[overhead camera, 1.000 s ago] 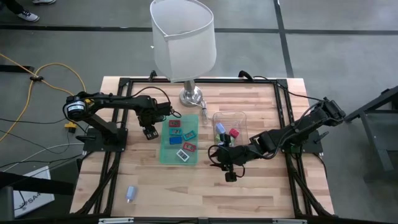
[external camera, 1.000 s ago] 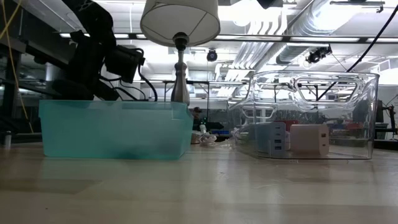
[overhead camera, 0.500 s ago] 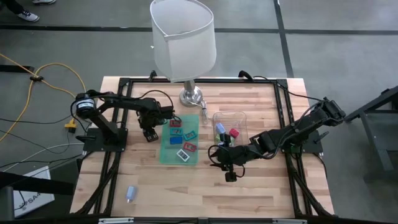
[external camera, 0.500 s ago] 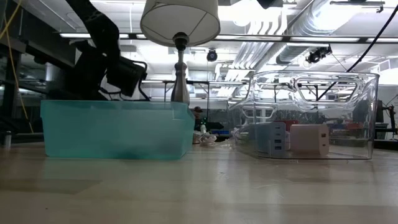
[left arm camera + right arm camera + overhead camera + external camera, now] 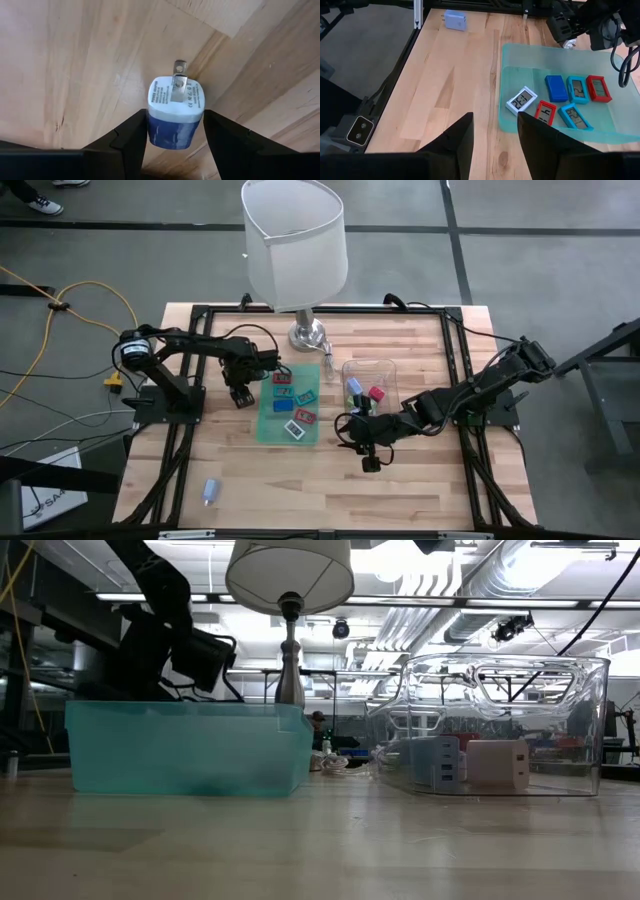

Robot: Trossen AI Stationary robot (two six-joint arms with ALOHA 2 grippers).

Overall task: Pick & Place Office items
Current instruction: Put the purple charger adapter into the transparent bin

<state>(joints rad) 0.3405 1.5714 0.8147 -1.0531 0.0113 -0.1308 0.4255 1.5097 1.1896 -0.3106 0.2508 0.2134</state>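
Note:
My left gripper [image 5: 240, 393] hangs over bare wood just left of the green translucent tray [image 5: 265, 430] and is part open around a blue-and-white charger plug [image 5: 175, 97]. Several flat red, blue and teal rectangles [image 5: 293, 405] lie in that tray, also visible in the right wrist view [image 5: 570, 95]. Chunky pieces [image 5: 365, 392] sit in the clear plastic tray [image 5: 385, 367]. A light blue charger [image 5: 210, 491] lies on its side near the table's near-left corner. My right gripper [image 5: 369, 462] waits open over the table, nearer than the clear tray, touching nothing. My left gripper stands open around the charger plug's blue body [image 5: 172, 132], one finger [image 5: 130, 135] on each side. The fingers come from above, pointing down. The white face and its metal prongs [image 5: 179, 80] point up toward the wrist camera. The plug still rests on the table.
A table lamp with a large white shade [image 5: 295, 245] stands on its metal base [image 5: 308, 335] at the far edge, between the two trays. Black frame rails run along the table's sides. Bare wood spreads across the near half of the table.
My left arm has shifted a little toward the table's right and sunk slightly beside the green tray, still part open around the plug. My right arm has kept still.

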